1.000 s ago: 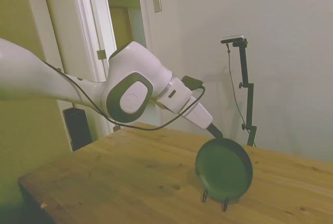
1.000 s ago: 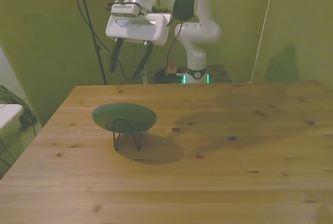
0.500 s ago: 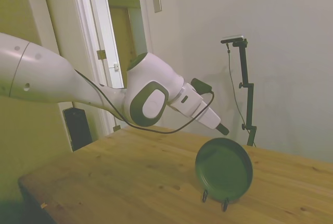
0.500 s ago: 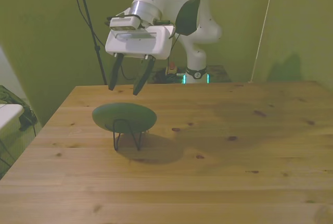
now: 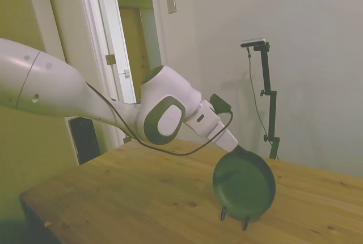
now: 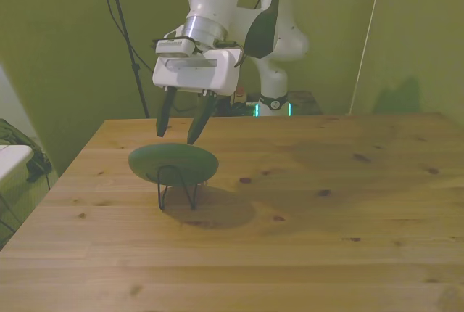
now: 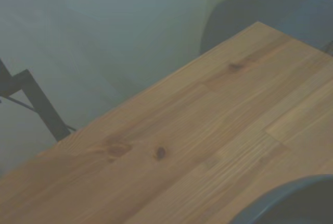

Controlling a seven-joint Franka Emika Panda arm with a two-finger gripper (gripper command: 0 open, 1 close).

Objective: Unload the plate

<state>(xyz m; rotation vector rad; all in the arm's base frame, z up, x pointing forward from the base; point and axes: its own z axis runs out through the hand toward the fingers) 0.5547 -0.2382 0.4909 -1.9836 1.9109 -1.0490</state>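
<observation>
claw (image 6: 179,136) spread, just above plate (image 6: 174,162) | plate propped on wire stand (image 6: 177,191)

The bench (image 6: 304,203) is seen as smooth knotty wood with a soft sheen. The plate (image 5: 245,184) is seen as matt dark green, held on a thin black wire stand (image 6: 176,189). The arm (image 5: 51,88) shell looks glossy white.

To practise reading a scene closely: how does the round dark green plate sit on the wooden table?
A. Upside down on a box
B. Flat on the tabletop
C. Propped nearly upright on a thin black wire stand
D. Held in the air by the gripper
C: the round dark green plate stands on edge in the thin black wire stand, with the open gripper just above its rim.
</observation>
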